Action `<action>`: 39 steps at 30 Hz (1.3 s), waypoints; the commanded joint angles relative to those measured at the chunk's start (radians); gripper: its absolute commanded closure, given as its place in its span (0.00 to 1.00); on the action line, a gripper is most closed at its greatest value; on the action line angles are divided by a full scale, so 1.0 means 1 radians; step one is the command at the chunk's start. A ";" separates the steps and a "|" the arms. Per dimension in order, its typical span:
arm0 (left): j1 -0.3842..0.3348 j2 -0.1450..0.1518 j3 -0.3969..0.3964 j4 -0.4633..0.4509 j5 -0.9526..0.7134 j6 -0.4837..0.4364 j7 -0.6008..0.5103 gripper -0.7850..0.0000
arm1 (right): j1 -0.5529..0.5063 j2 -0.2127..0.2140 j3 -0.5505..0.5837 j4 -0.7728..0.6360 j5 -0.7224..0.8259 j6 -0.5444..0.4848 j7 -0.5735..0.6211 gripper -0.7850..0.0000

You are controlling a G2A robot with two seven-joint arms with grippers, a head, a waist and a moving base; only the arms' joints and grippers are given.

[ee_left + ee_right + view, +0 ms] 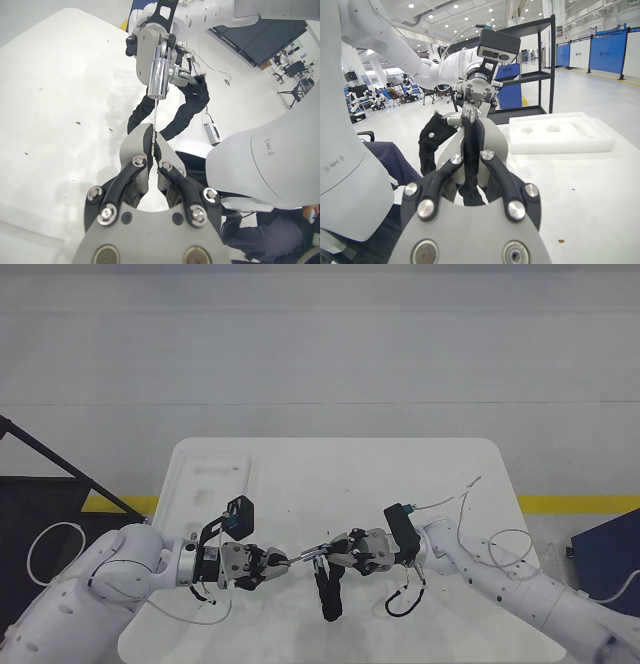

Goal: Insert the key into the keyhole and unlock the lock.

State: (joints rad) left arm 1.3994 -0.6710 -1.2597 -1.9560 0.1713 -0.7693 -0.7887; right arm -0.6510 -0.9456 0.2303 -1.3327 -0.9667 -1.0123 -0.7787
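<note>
Left gripper [280, 560] and right gripper [340, 550] meet nose to nose above the desk [420, 479], near its 6 o'clock edge, the left at 9 o'clock, the right at 3 o'clock. Between them sit the key [298, 555] and the lock [319, 553], whose black sleeved cable [328, 596] hangs toward 6 o'clock. A white foam tray [210, 479] lies at the desk's 10 o'clock corner, well apart

From the left wrist, that gripper's fingers [132, 147] are clamped on the key's head; the thin blade runs straight to the chrome lock, its tip meeting the keyhole [157, 97] in the end face, though how deep it sits I cannot tell. The cable loops out from a fitting on the lock's side

From the right wrist, that gripper's fingers [495, 140] are closed on the lock, the black sleeve running between them. Beyond the foam tray stand a black shelf rack [546, 75] and blue barrier panels [607, 52] whose white print is too small to read
</note>
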 commanded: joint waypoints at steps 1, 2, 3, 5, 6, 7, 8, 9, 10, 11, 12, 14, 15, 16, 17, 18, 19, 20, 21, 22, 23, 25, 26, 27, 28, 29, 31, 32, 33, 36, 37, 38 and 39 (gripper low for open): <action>-0.002 -0.001 0.003 -0.005 0.002 0.013 -0.003 1.00 | 0.000 0.000 0.000 0.000 0.000 0.000 0.000 1.00; -0.002 -0.001 0.003 -0.008 0.001 0.022 -0.005 1.00 | 0.000 0.000 0.000 0.000 0.000 0.000 0.000 1.00; -0.003 -0.001 0.004 -0.010 0.001 0.033 -0.008 1.00 | 0.000 0.000 0.000 0.000 0.000 0.000 0.000 1.00; -0.005 -0.002 0.004 -0.017 0.002 0.051 -0.016 1.00 | 0.000 0.000 0.000 0.000 0.000 0.000 0.000 1.00; -0.006 -0.002 0.003 -0.019 0.002 0.060 -0.019 1.00 | 0.000 0.000 0.000 0.000 0.000 0.000 0.000 1.00; -0.007 -0.002 0.001 -0.021 0.004 0.068 -0.021 1.00 | 0.000 0.000 0.000 0.000 0.000 0.000 0.000 1.00; -0.008 -0.002 0.000 -0.025 0.005 0.073 -0.020 1.00 | 0.000 0.000 0.000 0.000 0.000 0.000 0.000 1.00; -0.008 -0.003 -0.001 -0.027 0.004 0.076 -0.018 1.00 | 0.000 0.000 0.000 0.000 0.000 0.000 0.000 1.00; -0.008 -0.003 -0.003 -0.031 0.003 0.080 -0.015 1.00 | 0.000 0.000 0.000 0.000 0.000 0.000 0.000 1.00; -0.007 -0.003 -0.003 -0.035 0.004 0.084 -0.014 1.00 | 0.000 0.000 0.000 0.000 0.000 0.000 0.000 1.00; -0.005 -0.004 -0.003 -0.039 0.005 0.087 -0.013 1.00 | 0.000 0.000 0.000 0.000 0.000 0.000 0.000 1.00; -0.002 -0.005 -0.002 -0.047 0.008 0.093 -0.010 1.00 | 0.000 0.000 0.000 0.000 0.000 0.000 0.000 1.00; 0.000 -0.005 -0.001 -0.051 0.008 0.095 -0.008 1.00 | 0.000 0.000 0.000 0.000 0.000 0.000 0.000 1.00; 0.001 -0.006 -0.001 -0.055 0.009 0.096 -0.006 1.00 | 0.000 0.000 0.000 0.000 0.000 0.000 0.000 1.00; 0.002 -0.006 -0.001 -0.058 0.011 0.098 -0.005 1.00 | 0.000 0.000 0.000 0.000 0.000 0.000 0.000 1.00; 0.003 -0.007 -0.001 -0.061 0.013 0.098 -0.004 1.00 | 0.000 0.000 0.000 0.000 0.000 0.000 0.000 1.00; 0.004 -0.007 -0.002 -0.064 0.015 0.099 -0.002 1.00 | 0.000 0.000 0.000 0.000 0.000 0.000 0.000 1.00; 0.005 -0.007 -0.004 -0.068 0.023 0.101 0.000 1.00 | 0.000 0.000 0.000 0.000 0.000 0.000 0.000 1.00; 0.007 -0.008 -0.004 -0.071 0.028 0.103 0.004 1.00 | 0.000 0.000 0.000 0.000 0.000 0.000 0.000 1.00; 0.009 -0.008 -0.005 -0.075 0.034 0.107 0.008 1.00 | 0.000 0.000 0.000 0.000 0.000 0.000 0.000 1.00; 0.010 -0.009 -0.008 -0.080 0.041 0.111 0.017 1.00 | 0.000 0.000 0.000 0.000 0.000 0.000 0.000 1.00; 0.017 -0.011 -0.013 -0.091 0.062 0.116 0.043 1.00 | 0.000 0.000 0.000 0.000 0.000 0.000 0.000 1.00; 0.022 -0.012 -0.014 -0.095 0.070 0.118 0.055 1.00 | 0.000 0.000 0.000 0.000 0.000 0.000 0.000 1.00; 0.025 -0.013 -0.019 -0.101 0.082 0.118 0.072 1.00 | 0.000 0.000 0.000 0.000 0.000 0.000 0.000 1.00; 0.028 -0.014 -0.028 -0.108 0.104 0.116 0.096 1.00 | 0.000 0.000 0.000 0.000 0.000 0.000 0.000 1.00; 0.031 -0.015 -0.041 -0.116 0.148 0.113 0.132 1.00 | 0.000 0.000 0.000 0.000 0.000 0.000 0.000 1.00; 0.053 -0.020 -0.054 -0.129 0.241 0.107 0.222 1.00 | 0.000 0.000 0.000 0.000 0.000 0.000 0.000 1.00; 0.068 -0.022 -0.056 -0.131 0.273 0.104 0.265 1.00 | 0.000 0.000 0.000 0.000 0.000 0.000 0.000 1.00; 0.081 -0.025 -0.059 -0.133 0.299 0.098 0.307 1.00 | 0.000 0.000 0.000 0.000 0.000 0.000 0.000 1.00; 0.110 -0.034 -0.074 -0.129 0.390 0.066 0.468 1.00 | 0.000 0.000 0.000 0.000 0.000 0.000 0.000 1.00; 0.112 -0.038 -0.085 -0.130 0.452 0.068 0.531 1.00 | 0.000 0.000 0.000 0.000 0.000 0.000 0.000 1.00; 0.119 -0.043 -0.087 -0.125 0.520 0.073 0.591 1.00 | 0.000 0.000 0.000 0.000 0.000 0.000 0.000 1.00; 0.129 -0.047 -0.080 -0.117 0.576 0.075 0.644 1.00 | 0.000 0.000 0.000 0.000 0.000 0.000 0.000 1.00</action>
State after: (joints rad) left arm 1.5182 -0.7136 -1.3448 -2.0808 0.6602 -0.6993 -0.2279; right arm -0.6510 -0.9457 0.2303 -1.3328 -0.9668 -1.0123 -0.7787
